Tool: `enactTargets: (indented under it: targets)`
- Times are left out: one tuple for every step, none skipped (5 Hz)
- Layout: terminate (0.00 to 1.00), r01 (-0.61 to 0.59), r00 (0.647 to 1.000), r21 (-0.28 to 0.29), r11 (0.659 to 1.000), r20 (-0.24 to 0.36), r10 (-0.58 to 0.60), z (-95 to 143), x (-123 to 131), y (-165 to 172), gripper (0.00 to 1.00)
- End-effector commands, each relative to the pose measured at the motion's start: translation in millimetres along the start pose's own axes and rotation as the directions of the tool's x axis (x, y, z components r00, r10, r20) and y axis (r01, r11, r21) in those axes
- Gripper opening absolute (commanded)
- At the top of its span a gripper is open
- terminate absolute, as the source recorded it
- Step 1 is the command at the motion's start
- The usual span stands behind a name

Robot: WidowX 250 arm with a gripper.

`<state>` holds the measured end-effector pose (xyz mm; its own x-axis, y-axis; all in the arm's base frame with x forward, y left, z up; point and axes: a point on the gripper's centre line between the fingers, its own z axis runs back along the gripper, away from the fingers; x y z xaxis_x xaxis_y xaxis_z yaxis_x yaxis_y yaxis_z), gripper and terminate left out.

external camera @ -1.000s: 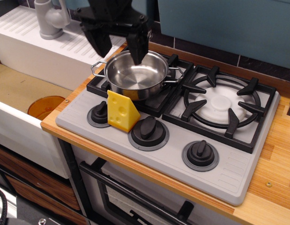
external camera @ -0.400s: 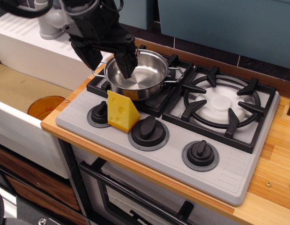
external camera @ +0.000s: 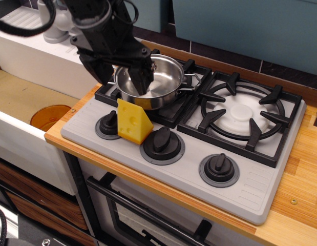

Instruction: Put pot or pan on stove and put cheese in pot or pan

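The shiny steel pot [external camera: 159,81] sits on the left burner grate of the grey stove [external camera: 253,185]. The yellow cheese [external camera: 132,121] wedge stands upright on the stove's front strip, between the left knob [external camera: 108,124] and the middle knob [external camera: 162,143], just in front of the pot. My black gripper [external camera: 121,77] is open and empty, low over the pot's left side. One finger is above the pot and the other is outside its left rim. It hides the pot's left handle.
The right burner grate [external camera: 244,115] holds nothing. A sink basin on the left holds an orange dish [external camera: 49,116], with a grey faucet [external camera: 51,21] behind it. The wooden counter [external camera: 304,169] runs along the right. An oven door handle [external camera: 148,218] is below.
My gripper moved left and down, from above the pot's back rim to low over its left side. The pot and the cheese have not moved.
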<state>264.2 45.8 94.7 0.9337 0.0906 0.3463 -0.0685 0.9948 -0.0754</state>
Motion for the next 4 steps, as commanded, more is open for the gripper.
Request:
enactTargets:
  targets:
    - [0.0, 0.005, 0.997, -0.001, 1.0, 0.082, -0.005, 0, 3, -7, 1.0]
    - [0.0, 0.001, 0.996, -0.007, 1.0, 0.092, -0.001, -5, -2, -8, 1.0]
    - [0.0, 0.001, 0.994, -0.016, 1.0, 0.107, 0.001, -12, -5, -8, 1.0]
    - [0.0, 0.001, 0.993, -0.028, 1.0, 0.122, 0.003, -20, -6, -8, 1.0]
